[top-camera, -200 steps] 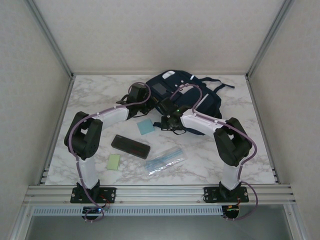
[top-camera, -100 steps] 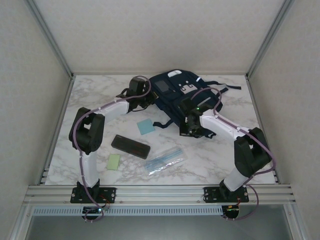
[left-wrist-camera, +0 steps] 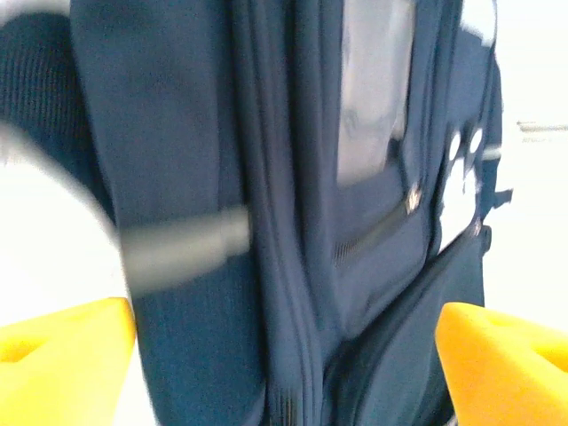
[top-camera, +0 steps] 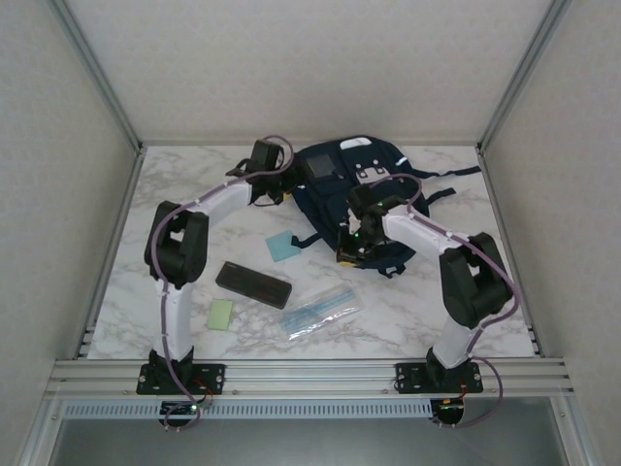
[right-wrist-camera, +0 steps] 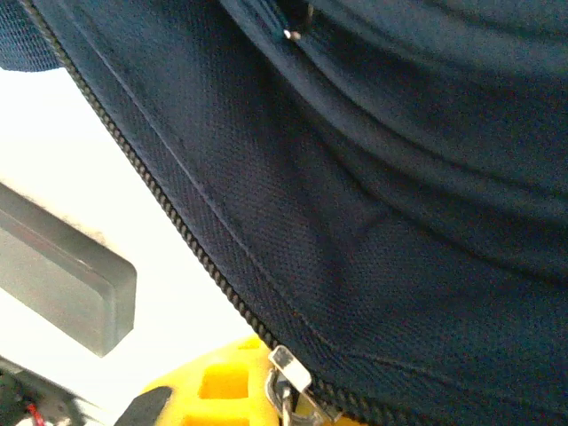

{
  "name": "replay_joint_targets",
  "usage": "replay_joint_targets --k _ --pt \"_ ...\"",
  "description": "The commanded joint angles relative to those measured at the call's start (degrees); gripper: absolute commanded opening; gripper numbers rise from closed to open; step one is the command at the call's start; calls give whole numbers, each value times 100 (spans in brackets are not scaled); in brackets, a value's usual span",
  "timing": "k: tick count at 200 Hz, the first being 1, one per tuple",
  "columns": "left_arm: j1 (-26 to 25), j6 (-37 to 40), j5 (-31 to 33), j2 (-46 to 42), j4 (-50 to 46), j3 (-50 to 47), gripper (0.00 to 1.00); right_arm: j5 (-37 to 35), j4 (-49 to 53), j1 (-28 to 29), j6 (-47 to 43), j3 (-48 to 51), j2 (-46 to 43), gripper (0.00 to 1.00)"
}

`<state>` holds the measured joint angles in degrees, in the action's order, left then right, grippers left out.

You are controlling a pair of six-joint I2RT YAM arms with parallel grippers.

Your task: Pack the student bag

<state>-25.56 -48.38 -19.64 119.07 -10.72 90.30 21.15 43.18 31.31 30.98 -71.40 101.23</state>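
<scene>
Two grippers at one navy student bag (top-camera: 380,186): left gripper (left-wrist-camera: 284,351) spread wide, grasping nothing; right gripper (top-camera: 349,255) clamped, apparently pinching the bag's zipper pull (right-wrist-camera: 289,378).

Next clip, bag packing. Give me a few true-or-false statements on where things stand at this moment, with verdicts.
1. The left gripper is open wide at the student bag. True.
2. The black case is inside the bag. False: it lies on the table, nearer the arms than the bag.
3. The right gripper is shut at the bag's near edge. True.
4. The green pad lies on top of the blue pad. False: they lie apart, with the black case between them.
</scene>
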Motion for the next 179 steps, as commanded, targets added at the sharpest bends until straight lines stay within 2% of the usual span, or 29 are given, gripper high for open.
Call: replay_joint_targets --k 1,34,52,60,70,95,110,136,179 --pt "-450 -127 -242 -883 -260 -857 88 691 -57 24 83 -514 218 0" --pt "-844 -897 -322 -1254 294 -1981 86 785 114 25 112 -691 313 0" --pt "-958 -958 -301 -1078 386 -1952 82 852 161 24 185 -606 204 0" --pt "-998 -967 -290 -958 403 -1836 75 937 157 27 237 -554 134 0" --pt "-1027 -993 -225 -782 543 -1682 60 1065 151 29 299 -489 71 0" --pt "-1037 -1053 -20 -446 740 -1324 0 1313 420 31 208 -325 -29 0" --pt "-1030 -888 139 -411 667 -1175 0 1200 914 29 -139 -207 -73 0" --pt "-901 -306 416 -542 218 -1037 0 483 1751 -85 -725 116 -275 0" --pt "-464 990 363 -731 -665 -851 0 -360 2295 -818 -1148 416 -664 0"
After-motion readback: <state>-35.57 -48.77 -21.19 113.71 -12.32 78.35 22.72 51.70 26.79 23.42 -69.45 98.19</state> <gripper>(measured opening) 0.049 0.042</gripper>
